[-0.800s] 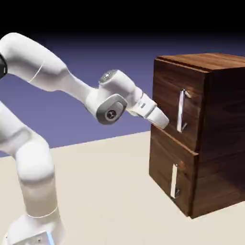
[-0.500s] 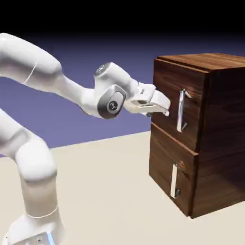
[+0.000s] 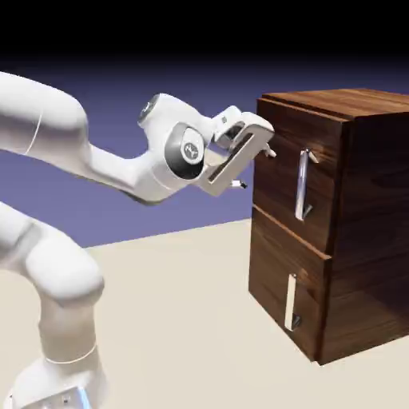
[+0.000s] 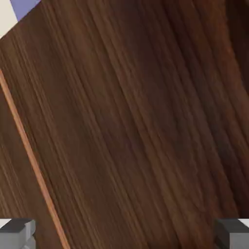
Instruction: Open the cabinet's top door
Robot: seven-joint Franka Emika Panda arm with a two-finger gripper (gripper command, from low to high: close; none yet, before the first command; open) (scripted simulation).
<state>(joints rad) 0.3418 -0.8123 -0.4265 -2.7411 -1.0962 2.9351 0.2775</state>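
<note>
gripper [image 3: 254, 166] spread wide, empty, up against the cabinet [image 3: 363, 240] near its upper front corner. top door [image 3: 289, 172] handle [image 3: 303, 184] upright, apart, just beyond the fingers toward the cabinet's side edge.

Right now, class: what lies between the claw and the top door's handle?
Only bare dark wood of the top door; the exterior view shows the open claw short of the handle.

Rendered scene, even soft light, sharp focus, no blur. Backdrop fades to black along top of exterior view. Cabinet [image 3: 335, 224] right side in shadow. Hand view dim, darker toward right edge.
</note>
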